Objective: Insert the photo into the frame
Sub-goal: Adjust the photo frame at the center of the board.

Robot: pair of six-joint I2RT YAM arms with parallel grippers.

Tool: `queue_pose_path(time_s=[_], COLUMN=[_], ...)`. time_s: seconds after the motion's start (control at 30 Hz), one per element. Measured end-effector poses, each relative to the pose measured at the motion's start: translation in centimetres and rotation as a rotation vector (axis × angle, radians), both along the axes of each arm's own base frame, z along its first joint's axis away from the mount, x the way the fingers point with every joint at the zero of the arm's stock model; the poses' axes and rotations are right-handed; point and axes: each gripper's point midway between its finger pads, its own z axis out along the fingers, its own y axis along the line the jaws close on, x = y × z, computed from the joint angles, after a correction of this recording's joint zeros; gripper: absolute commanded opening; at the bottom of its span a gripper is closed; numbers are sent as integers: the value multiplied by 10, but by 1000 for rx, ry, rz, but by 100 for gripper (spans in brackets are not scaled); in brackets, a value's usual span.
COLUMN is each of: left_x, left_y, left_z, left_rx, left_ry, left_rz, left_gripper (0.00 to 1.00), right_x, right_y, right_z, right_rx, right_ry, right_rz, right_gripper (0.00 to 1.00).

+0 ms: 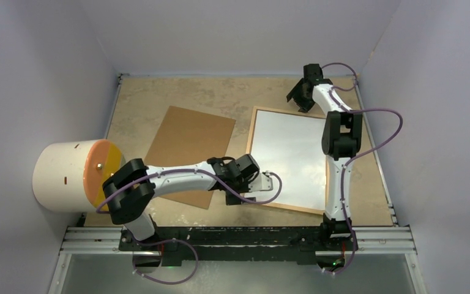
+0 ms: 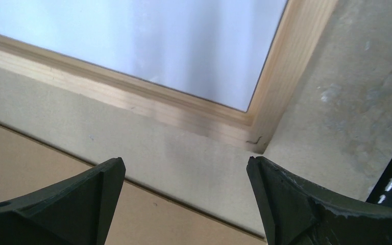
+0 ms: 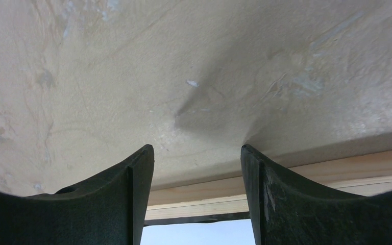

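The frame (image 1: 252,147), thin light-wood moulding, lies flat right of the table's middle. A white sheet fills it, which looks like the photo (image 1: 290,156) lying white back up. My left gripper (image 1: 264,181) hovers open by the frame's near left corner. In the left wrist view that gripper (image 2: 184,162) holds nothing, and beyond it are the frame's corner (image 2: 184,109) and the photo (image 2: 158,41). My right gripper (image 1: 298,101) stands open at the frame's far rail. In the right wrist view it (image 3: 196,149) is empty, with the rail (image 3: 204,201) and the photo's edge (image 3: 199,235) between its fingers.
A brown backing board (image 1: 186,147) lies left of the frame, its edge close under my left gripper (image 2: 41,168). A white cylinder with an orange face (image 1: 67,174) lies at the table's left edge. Walls enclose three sides, and a black mounting rail (image 1: 238,236) runs along the near edge.
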Motion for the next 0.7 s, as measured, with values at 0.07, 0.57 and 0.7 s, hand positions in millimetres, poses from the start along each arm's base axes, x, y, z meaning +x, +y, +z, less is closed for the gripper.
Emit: queue_pose_path(time_s=[0.07, 0.57, 0.7], left_x=[-6, 47, 103], left_y=[-7, 13, 55], left_z=[0, -13, -8], left_rx=[-5, 77, 130], left_ry=[-12, -162, -249], left_rz=[-13, 161, 332], left_gripper=[100, 100, 100], right_x=[0, -18, -48], right_y=[-5, -75, -104], right_z=[0, -4, -7], right_rx=[-2, -96, -109], right_ry=[3, 3, 30], right_rz=[-7, -114, -183], right_gripper=[66, 62, 60])
